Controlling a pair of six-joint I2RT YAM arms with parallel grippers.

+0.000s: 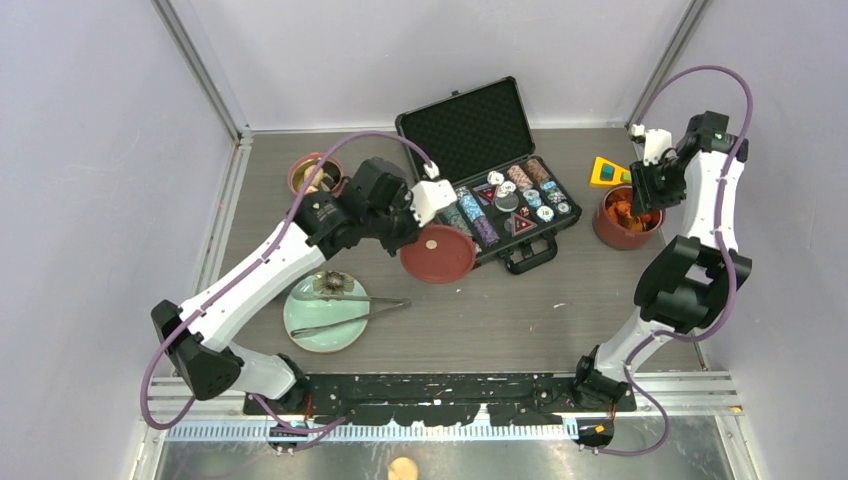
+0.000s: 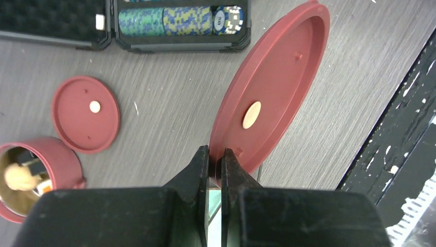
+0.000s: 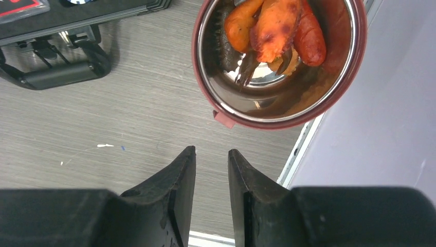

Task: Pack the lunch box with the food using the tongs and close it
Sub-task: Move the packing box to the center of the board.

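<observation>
Left tool is clamped on the very rim of a red inner lid, holding it tilted just in front of the poker chip case. Right tool, jaws slightly apart and empty, hovers by the bowl tier right of the case, shrimp pieces and sausage inside; the tongs lie on the pale green plate front-left of the case. The danger, I'd say: that edge-only pinch lets the lid swing or slip to the tabletop, or seat crooked.

Showed white-shelled, black-jointed left arm and matching right arm. Carried thin purple cable looped along each. Ended in matte black, wedge-shaped plastic fingers. Sat on black base plate.
</observation>
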